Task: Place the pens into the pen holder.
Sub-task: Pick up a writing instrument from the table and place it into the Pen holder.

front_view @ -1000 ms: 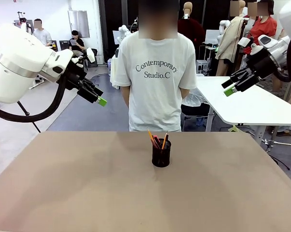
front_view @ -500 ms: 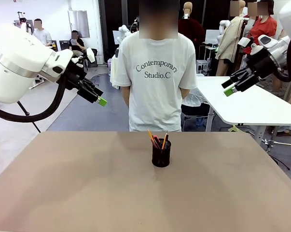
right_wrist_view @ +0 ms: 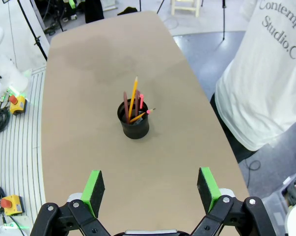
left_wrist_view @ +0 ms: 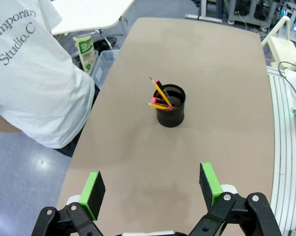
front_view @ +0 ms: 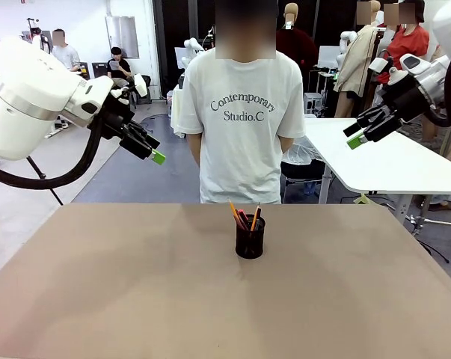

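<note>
Holder: I am seeing the small black wire-mesh cylindrical pen holder point(front_view: 250, 246) standing upright mid-worktop point(front_view: 135, 299), toward the far edge.
Pens: the orange-yellow pencils and dark pens point(front_view: 244, 216) are leaning inside it; the job is looking finished.
Left end effector point(left_wrist_view: 152, 184): hovering high at left, jaws spread, carrying nothing.
Right end effector point(right_wrist_view: 150, 184): hovering high at right, jaws spread, carrying nothing.
Handling: I am judging the pens light, stiff and slippery; take them mid-shaft.

"Contemporary Studio.C" is printed in dark letters across the chest of the person's white T-shirt point(front_view: 242, 112). In the left wrist view the print is cut to "ntemporary Studio.C"; in the right wrist view "Contempor" and "Studio.C" are read. No other text can be read.
</note>
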You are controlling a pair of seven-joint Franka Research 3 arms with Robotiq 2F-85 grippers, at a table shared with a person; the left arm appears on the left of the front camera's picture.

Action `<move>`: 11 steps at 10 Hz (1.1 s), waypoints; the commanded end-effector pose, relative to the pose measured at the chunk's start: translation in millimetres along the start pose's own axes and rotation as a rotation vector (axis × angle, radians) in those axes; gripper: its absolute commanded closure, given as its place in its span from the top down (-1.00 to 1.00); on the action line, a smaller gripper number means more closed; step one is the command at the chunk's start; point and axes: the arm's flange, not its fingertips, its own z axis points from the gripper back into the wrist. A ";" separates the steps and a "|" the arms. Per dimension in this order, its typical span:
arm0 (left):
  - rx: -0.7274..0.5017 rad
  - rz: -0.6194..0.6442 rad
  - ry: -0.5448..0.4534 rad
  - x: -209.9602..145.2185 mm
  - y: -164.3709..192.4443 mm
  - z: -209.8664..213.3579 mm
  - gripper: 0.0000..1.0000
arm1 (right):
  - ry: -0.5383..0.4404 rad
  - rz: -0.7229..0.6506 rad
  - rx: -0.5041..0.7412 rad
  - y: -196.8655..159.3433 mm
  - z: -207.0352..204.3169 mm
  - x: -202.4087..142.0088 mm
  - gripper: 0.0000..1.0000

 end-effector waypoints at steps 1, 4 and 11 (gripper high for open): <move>0.004 0.004 -0.002 -1.1 0.4 2.1 1.00 | 0.000 -0.003 -0.002 5.4 -0.5 -1.0 1.00; 0.004 0.004 -0.002 -1.1 0.4 2.1 1.00 | 0.000 -0.003 -0.002 5.4 -0.5 -1.0 1.00; 0.004 0.004 -0.002 -1.1 0.4 2.1 1.00 | 0.000 -0.003 -0.002 5.4 -0.5 -1.0 1.00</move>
